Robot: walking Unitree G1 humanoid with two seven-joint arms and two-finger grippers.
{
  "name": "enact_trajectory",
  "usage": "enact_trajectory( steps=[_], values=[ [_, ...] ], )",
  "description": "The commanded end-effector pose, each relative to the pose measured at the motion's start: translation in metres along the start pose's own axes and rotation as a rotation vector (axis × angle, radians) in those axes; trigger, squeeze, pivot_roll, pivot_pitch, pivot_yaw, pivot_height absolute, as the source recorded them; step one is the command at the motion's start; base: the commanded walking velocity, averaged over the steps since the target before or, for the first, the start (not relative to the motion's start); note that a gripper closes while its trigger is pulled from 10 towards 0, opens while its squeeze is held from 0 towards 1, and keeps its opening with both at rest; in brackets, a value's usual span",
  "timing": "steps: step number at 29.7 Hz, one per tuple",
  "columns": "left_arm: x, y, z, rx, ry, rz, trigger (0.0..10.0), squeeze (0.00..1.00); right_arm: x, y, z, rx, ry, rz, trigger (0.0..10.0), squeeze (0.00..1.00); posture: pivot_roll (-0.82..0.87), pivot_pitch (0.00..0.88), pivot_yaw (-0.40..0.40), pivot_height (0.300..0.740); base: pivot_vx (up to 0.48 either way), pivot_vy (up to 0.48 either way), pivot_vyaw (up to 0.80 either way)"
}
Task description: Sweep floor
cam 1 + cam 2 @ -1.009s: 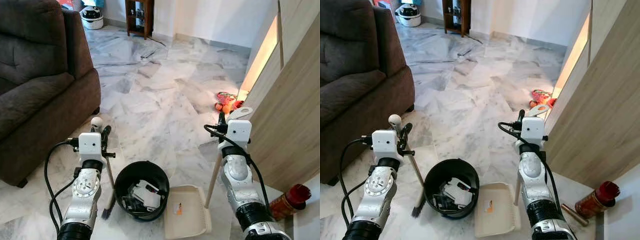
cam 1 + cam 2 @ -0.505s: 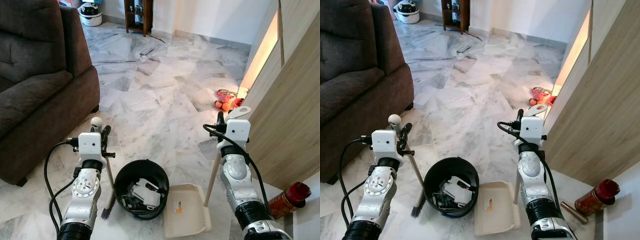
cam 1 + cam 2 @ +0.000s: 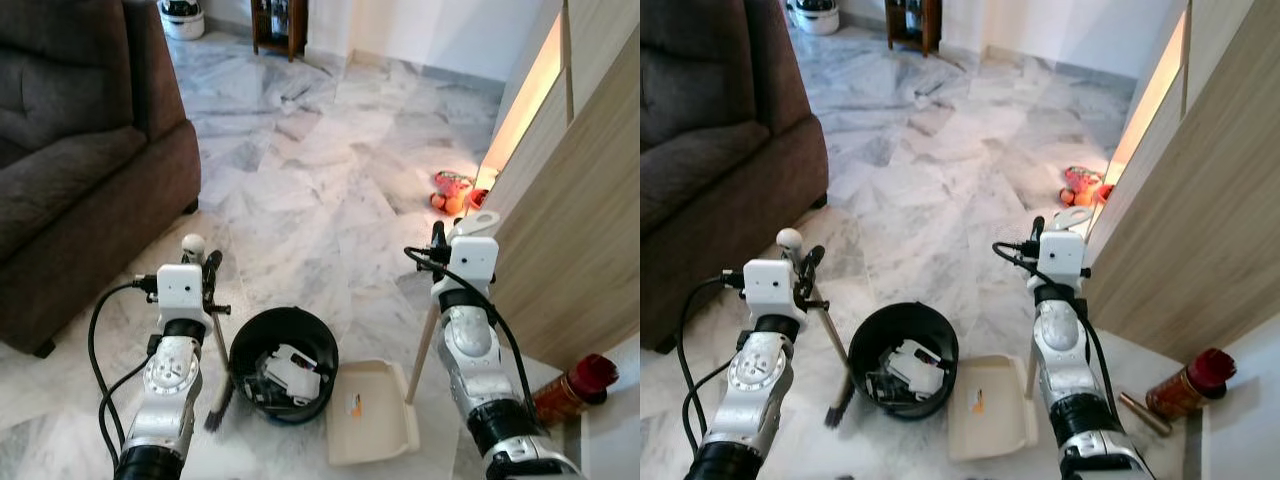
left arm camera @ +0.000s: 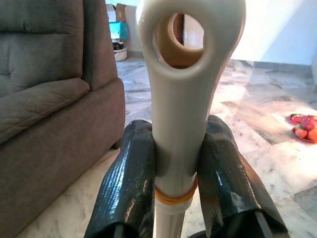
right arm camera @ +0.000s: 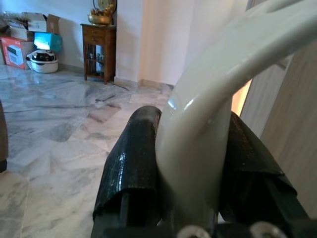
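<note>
Left tool (image 4: 177, 173) is clamped on the broom handle (image 4: 184, 99); the broom's bristles (image 3: 216, 412) rest on the marble floor (image 3: 300, 190) beside the black bin (image 3: 283, 363). Right tool (image 5: 190, 163) is clamped on the dustpan handle (image 5: 208, 114); the dustpan (image 3: 370, 425) lies on the floor, right of the bin.

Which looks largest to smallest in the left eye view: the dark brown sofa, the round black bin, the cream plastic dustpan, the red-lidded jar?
1. Dark brown sofa.
2. Round black bin and cream plastic dustpan look alike, so I do not rank them.
3. Red-lidded jar.
</note>
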State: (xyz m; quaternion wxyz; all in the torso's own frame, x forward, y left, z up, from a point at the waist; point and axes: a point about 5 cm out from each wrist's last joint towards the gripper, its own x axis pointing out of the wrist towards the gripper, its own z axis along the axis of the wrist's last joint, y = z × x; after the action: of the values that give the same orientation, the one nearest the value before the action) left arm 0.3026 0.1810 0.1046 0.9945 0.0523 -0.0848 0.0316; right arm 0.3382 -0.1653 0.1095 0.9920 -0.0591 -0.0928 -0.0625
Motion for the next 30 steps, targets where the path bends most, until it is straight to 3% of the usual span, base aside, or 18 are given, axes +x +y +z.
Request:
enact_trajectory(
  steps=[1,30],
  values=[
    [0.0015,-0.0007,0.0063,-0.002,-0.035,-0.010,10.0,0.00,0.0037,0.0009,0.0064,0.023,-0.032,-0.006,10.0,0.00,0.05,0.009,-0.042,0.740,-0.262,0.000,0.00],
    [0.0028,-0.0019,0.0069,-0.003,-0.033,-0.011,10.0,0.00,0.0031,0.0003,0.0034,0.026,-0.022,-0.009,10.0,0.00,0.05,0.021,-0.044,0.740,-0.265,0.000,0.00]
  ],
)
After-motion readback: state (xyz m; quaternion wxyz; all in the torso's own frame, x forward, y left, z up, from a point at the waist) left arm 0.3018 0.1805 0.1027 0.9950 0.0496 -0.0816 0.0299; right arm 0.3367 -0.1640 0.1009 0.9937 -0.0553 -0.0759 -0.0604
